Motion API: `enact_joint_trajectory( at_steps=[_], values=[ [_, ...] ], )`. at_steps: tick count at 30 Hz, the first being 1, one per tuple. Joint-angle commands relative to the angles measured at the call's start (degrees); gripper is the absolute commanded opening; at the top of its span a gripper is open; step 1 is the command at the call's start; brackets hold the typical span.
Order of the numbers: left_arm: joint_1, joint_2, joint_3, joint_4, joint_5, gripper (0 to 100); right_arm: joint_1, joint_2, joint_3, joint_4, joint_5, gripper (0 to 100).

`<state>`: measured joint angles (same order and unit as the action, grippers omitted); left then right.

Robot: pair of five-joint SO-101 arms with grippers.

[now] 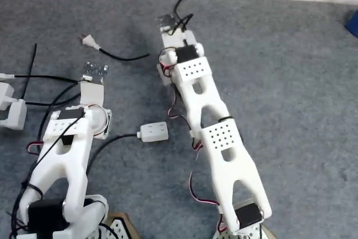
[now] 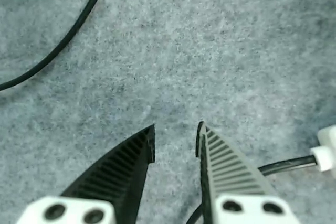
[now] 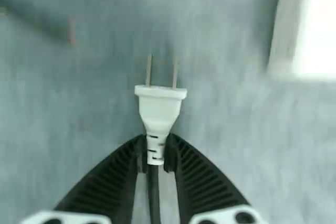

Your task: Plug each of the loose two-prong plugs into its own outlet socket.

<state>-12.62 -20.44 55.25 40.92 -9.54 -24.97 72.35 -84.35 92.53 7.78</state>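
My right gripper (image 3: 155, 153) is shut on the neck of a white two-prong plug (image 3: 159, 106), held above the grey carpet with its prongs pointing away from me. In the high view that gripper (image 1: 168, 23) is at the far middle of the carpet. A second loose plug (image 1: 86, 40) with a short black cord lies at the far left. The white outlet socket (image 1: 154, 131) lies between the two arms on its black cord. My left gripper (image 2: 176, 135) is open over bare carpet, just nearer than the loose plug (image 1: 92, 72).
Two cut black cord ends (image 2: 79, 14) lie on the carpet beyond my left gripper. A white fitting on a black cord (image 2: 326, 150) sits at the edge of the left wrist view. More white blocks with cords (image 1: 11, 110) rest at the carpet's left edge.
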Motion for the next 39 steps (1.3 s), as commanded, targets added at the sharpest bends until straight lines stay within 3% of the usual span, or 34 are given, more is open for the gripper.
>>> enact_joint_trajectory(
  at_steps=[1, 6, 13, 19, 24, 33, 36, 39],
  values=[
    [-0.31, -2.07, -0.75, -0.79, 0.44, 14, 1.54, -8.22, 1.54, 8.75, 6.95, 0.5],
    [-0.22, -1.71, -0.84, -0.88, 0.44, 14, 3.38, -17.27, 16.13, 8.66, 17.67, 0.5],
    [-0.22, -1.63, -0.75, -2.81, 0.44, 14, 1.27, -41.19, 30.37, 8.75, 12.57, 0.5],
    [-0.22, -1.63, -0.75, -2.81, 0.44, 14, -3.03, -65.63, 63.60, 8.13, 10.20, 0.5],
    [0.92, -1.63, -2.95, -2.20, 0.53, 14, -3.12, -80.22, 86.90, -2.51, 10.11, 0.5],
    [4.79, -1.63, -20.35, 17.67, 0.53, 15, -6.99, -98.77, 124.53, -30.73, 11.52, 0.5],
    [6.02, -1.71, -26.86, 24.35, 0.44, 17, -7.16, -98.77, 130.15, -38.90, 10.02, 0.5],
    [7.60, -1.71, -31.16, 29.98, 0.35, 21, -8.31, -98.86, 130.24, -40.48, 9.93, 0.5]
  ],
)
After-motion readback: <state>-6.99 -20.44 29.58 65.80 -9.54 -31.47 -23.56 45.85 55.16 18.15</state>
